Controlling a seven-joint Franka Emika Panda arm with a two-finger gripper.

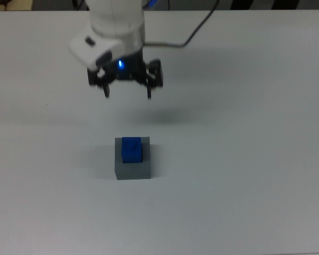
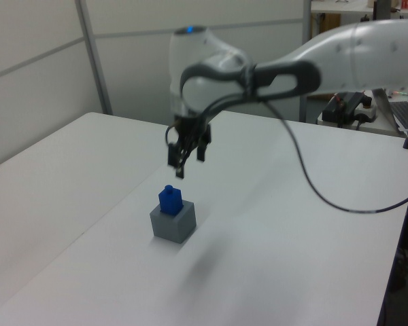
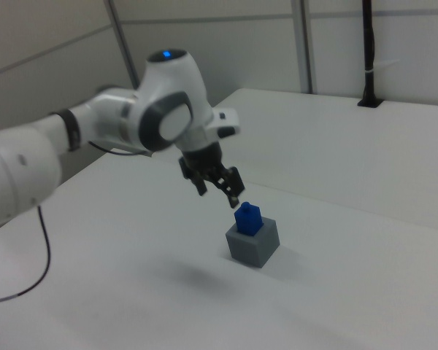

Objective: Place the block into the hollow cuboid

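Top view: gripper (image 1: 127,91) empty, fingers apart, hanging nearer the table (image 1: 255,159) far edge than the block (image 1: 131,149) seated in the hollow cuboid (image 1: 132,168). Left view: block (image 2: 170,199) protruding above the recess. Right view: clear of both; best to retreat straight, without brushing.

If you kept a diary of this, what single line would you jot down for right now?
block: in hollow cuboid, top sticking out | gripper: open, empty, above and apart from both | table: nothing else on it
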